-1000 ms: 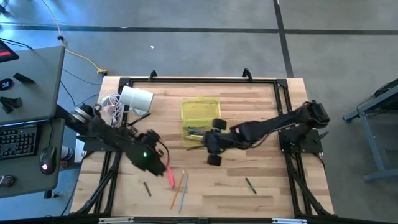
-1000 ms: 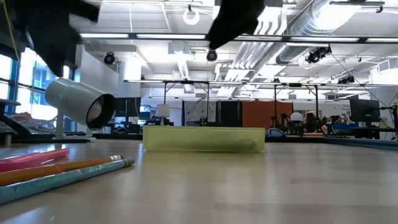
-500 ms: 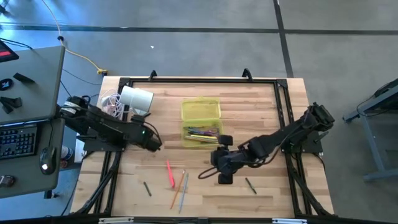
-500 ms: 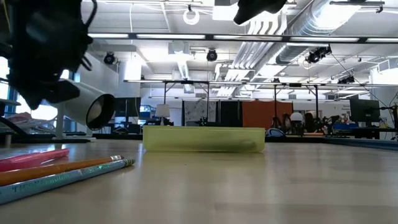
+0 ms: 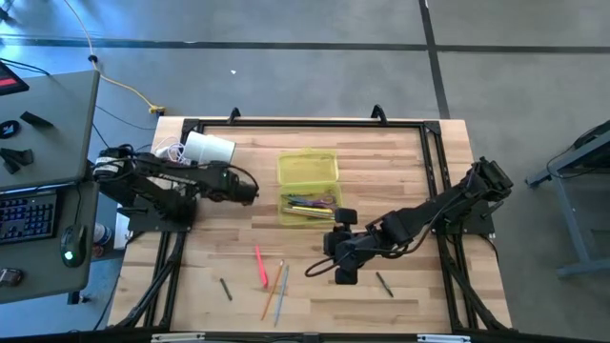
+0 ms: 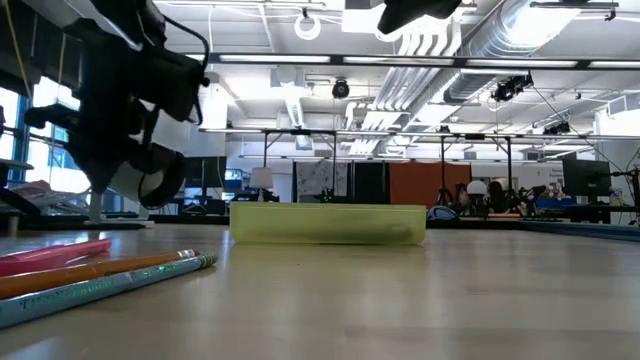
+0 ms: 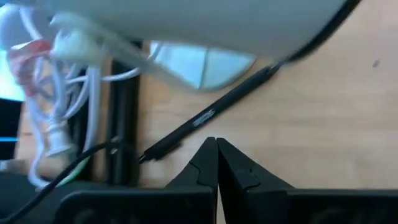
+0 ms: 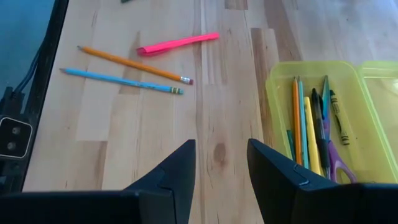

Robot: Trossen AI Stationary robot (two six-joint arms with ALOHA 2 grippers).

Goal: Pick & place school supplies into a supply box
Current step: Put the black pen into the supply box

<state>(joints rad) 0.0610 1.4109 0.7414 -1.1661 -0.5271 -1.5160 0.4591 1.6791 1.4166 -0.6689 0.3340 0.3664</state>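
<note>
The supply box (image 5: pixel 310 204) stands open mid-table with its lid (image 5: pixel 308 169) lying flat behind it. It holds several pens, pencils and purple-handled scissors (image 8: pixel 336 163). Loose on the table lie a pink pen (image 5: pixel 260 268), an orange pencil (image 8: pixel 134 63), a light blue pencil (image 8: pixel 121 81) and two dark pens (image 5: pixel 225 288) (image 5: pixel 383 283). My left gripper (image 7: pixel 216 152) is shut and holds nothing. It points at a black pen (image 7: pixel 211 116) lying partly under the white cylinder (image 5: pixel 208 150). My right gripper (image 8: pixel 221 158) hangs open near the box's near side.
A white cylinder with a bundle of white cables (image 7: pixel 68 81) sits at the far left corner. A black frame rail (image 5: pixel 305 122) runs around the table. There is bare wood right of the box and along the near edge.
My left gripper has gone from beside the pink pen toward the far edge and now stands by the white cylinder. My right gripper has drawn back from over the box toward the near edge, then kept still. The loose pens have stayed in place.
</note>
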